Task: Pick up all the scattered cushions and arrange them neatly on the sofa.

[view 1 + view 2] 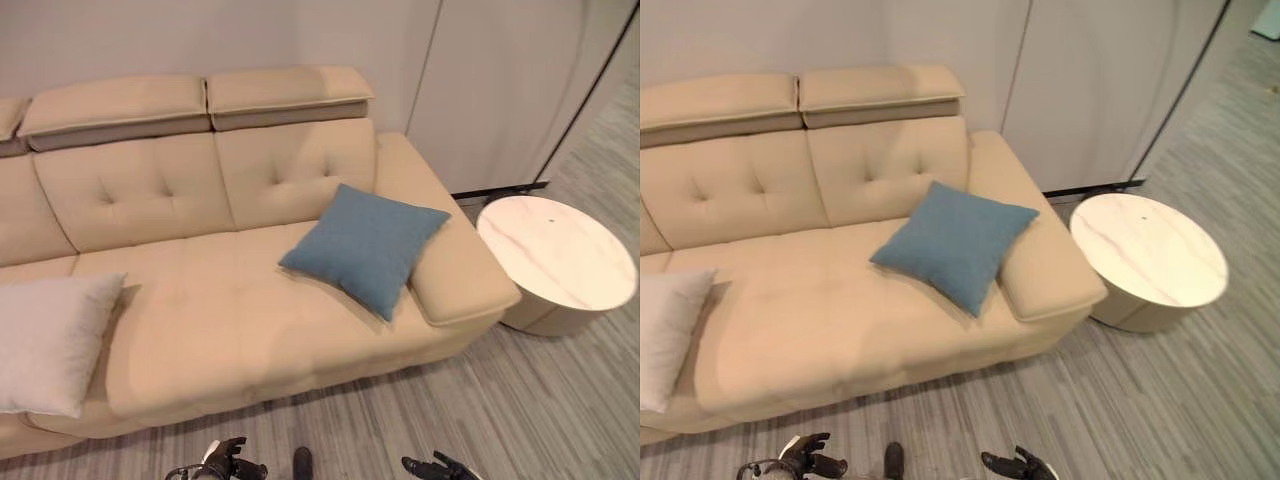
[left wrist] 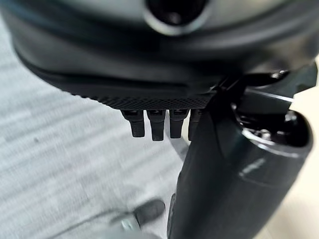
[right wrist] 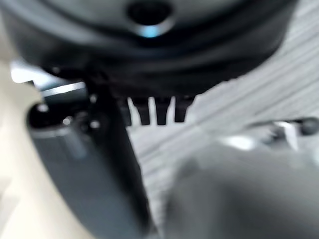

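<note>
1. The beige sofa (image 1: pixel 200 300) stood against a pale wall, its tufted back topped by at least three raised headrests.
2. A blue cushion (image 1: pixel 365 247) lay tilted on the seat at the sofa's right end, one corner resting on the right armrest (image 1: pixel 455 265) and its upper edge leaning against the backrest.
3. A light grey cushion (image 1: pixel 50 340) lay on the seat toward the sofa's left end, well apart from the blue one, its lower edge reaching the seat's front edge.
4. A round side table (image 1: pixel 560 262) with a pale marbled top stood on the striped grey floor (image 1: pixel 520 400), just beside the right armrest.
5. The left hand (image 1: pixel 228 460) showed low at the frame's bottom edge, over the floor in front of the sofa; in its wrist view the fingers (image 2: pixel 157 124) hung straight and relaxed, holding nothing.
6. The right hand (image 1: pixel 435 467) showed likewise low over the floor, apart from the sofa; its wrist view showed the fingers (image 3: pixel 149 110) straight and released, grasping nothing.
</note>
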